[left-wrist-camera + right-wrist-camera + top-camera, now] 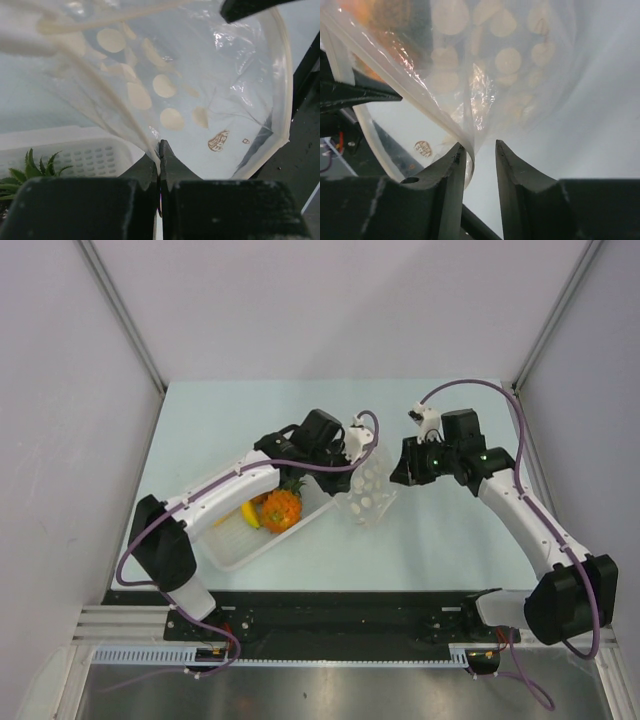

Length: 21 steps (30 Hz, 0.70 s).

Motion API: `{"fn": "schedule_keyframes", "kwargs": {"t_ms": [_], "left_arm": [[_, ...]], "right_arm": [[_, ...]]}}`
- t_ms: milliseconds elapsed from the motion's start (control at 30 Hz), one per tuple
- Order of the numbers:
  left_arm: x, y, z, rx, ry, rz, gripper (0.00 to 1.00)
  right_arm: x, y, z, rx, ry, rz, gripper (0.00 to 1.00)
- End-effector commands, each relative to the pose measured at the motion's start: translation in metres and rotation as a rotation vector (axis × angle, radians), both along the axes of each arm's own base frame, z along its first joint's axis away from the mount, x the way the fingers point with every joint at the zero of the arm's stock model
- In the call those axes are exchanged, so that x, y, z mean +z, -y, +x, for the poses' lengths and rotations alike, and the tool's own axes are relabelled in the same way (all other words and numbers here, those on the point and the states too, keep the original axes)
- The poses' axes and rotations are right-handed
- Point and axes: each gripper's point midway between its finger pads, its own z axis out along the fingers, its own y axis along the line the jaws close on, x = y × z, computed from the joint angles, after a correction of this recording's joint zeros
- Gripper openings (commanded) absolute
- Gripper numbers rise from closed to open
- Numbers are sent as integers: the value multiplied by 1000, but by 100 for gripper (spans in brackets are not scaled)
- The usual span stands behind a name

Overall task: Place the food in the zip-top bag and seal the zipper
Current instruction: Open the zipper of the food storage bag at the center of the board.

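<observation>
The left claw point(160, 148) is pinched tight on the edge of the dotted bag point(368, 490), holding it up just beside the white basket point(235, 545). The right claw point(480, 150) stands narrowly parted, with the bag's rim against one finger. The pineapple point(281, 508) and banana point(249, 515) lie in the basket.

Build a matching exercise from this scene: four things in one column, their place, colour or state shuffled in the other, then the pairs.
1. left gripper
2. right gripper
3. pineapple
4. zip-top bag

A. lying in the white basket
B. jaws apart at the bag's edge
C. clear, printed with white dots
D. shut on the bag's plastic

Pairs: 1-D, 2-B, 3-A, 4-C
</observation>
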Motion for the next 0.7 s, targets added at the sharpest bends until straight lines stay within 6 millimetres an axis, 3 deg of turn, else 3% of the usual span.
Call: {"fn": "schedule_keyframes", "kwargs": {"t_ms": [0,133,167,233,333,433,467,533,567,633,667], "left_arm": [[17,0,-5,-56,45,11,0],[12,1,-7,-62,19,25,0],[12,1,-8,-66,12,26,0],[12,0,-7,-60,6,27,0],[14,-6,-4,-37,0,8,2],[22,-17,5,9,-4,-66,23],[28,-20,15,32,27,-93,46],[40,-26,15,57,58,-130,68],[48,-28,21,90,74,-168,85],[70,-37,27,134,147,-234,99],[75,-42,30,160,175,-246,100]], "right_arm": [[32,11,17,-1,195,-127,34],[39,6,15,32,232,-139,32],[39,4,14,47,231,-134,14],[37,0,9,78,221,-129,0],[30,2,2,94,195,-137,0],[27,13,-2,53,185,-132,0],[26,15,-2,43,181,-123,0],[30,12,-7,43,165,-75,0],[33,7,-10,57,162,-45,0],[33,3,-14,54,139,-10,0],[33,0,-15,61,135,8,0]]}}
